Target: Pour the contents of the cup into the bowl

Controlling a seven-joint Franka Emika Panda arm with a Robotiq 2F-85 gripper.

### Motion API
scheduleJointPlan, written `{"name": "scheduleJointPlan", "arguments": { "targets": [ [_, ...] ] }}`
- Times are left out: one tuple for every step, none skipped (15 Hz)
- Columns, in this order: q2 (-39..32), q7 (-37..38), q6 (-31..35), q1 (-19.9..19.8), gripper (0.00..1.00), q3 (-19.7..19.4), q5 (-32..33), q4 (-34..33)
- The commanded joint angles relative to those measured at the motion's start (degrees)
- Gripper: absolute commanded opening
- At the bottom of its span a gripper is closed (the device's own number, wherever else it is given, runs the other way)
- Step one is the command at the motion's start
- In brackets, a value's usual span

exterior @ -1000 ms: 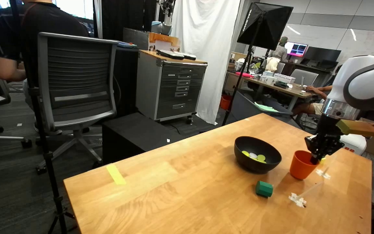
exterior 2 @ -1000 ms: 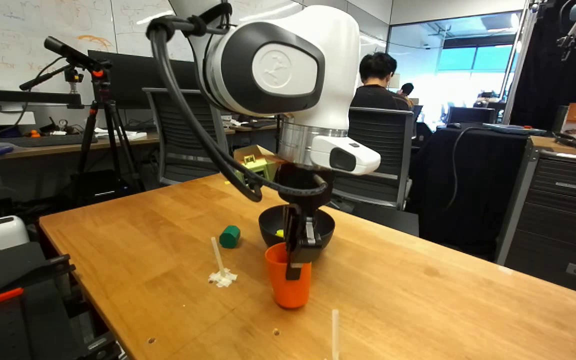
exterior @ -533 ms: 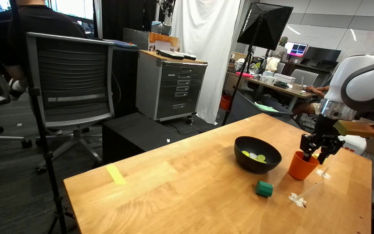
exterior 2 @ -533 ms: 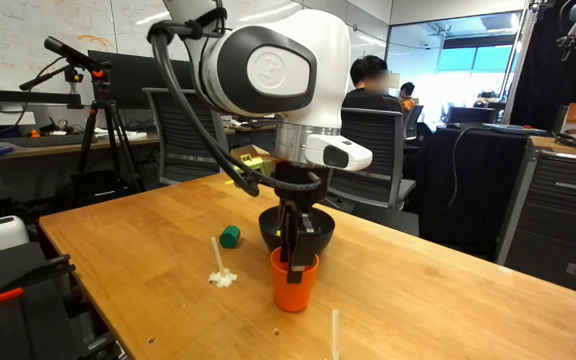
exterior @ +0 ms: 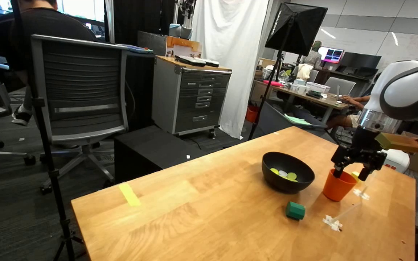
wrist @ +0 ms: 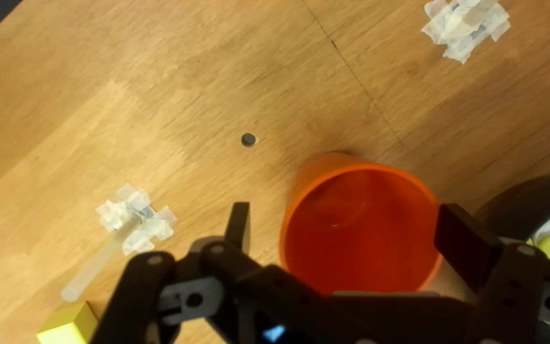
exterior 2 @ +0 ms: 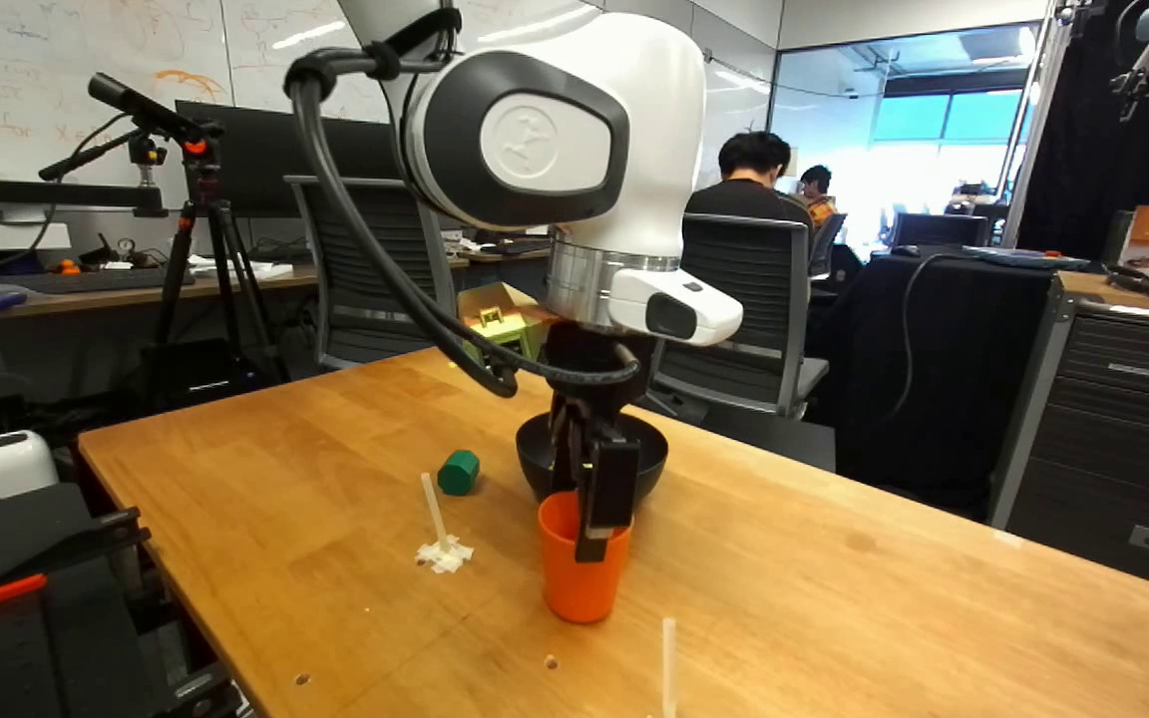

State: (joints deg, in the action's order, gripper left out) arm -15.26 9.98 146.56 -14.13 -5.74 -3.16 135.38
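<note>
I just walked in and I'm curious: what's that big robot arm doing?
The robot arm is at the orange cup, which stands upright on the table. Its end effector is open there, not gripping the cup. The job is to pour from the cup into the black bowl. That looks done: yellowish bits lie in the bowl, and the wrist view shows none in the cup, though part of its inside is hidden.

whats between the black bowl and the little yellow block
The orange cup: in an exterior view it sits between the black bowl and the yellow block, the open tool at its mouth.
</note>
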Motion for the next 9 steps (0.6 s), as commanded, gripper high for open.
{"name": "scheduleJointPlan", "arguments": {
  "targets": [
    [6.33, -10.15, -3.40, -1.25, 1.00, 0.30, -7.25, 1.55],
    [7.85, -12.57, -4.43, -1.42, 1.00, 0.22, -8.89, 1.93],
    [9.65, -15.01, -5.71, -1.41, 1.00, 0.08, -10.37, 2.38],
    [11.54, -16.88, -7.41, -1.14, 1.00, -0.22, -11.19, 2.92],
    [13.16, -18.34, -9.12, -0.81, 1.00, -0.58, -11.64, 3.36],
    [14.97, -19.42, -10.97, -0.38, 1.00, -0.95, -11.47, 4.04],
    [16.88, -19.64, -13.15, 0.21, 1.00, -1.21, -10.30, 4.83],
    [18.41, -19.55, -16.00, 0.58, 1.00, -1.43, -9.17, 5.48],
    [19.84, -19.10, -18.75, 0.98, 1.00, -1.51, -7.25, 6.11]
  ]
}}
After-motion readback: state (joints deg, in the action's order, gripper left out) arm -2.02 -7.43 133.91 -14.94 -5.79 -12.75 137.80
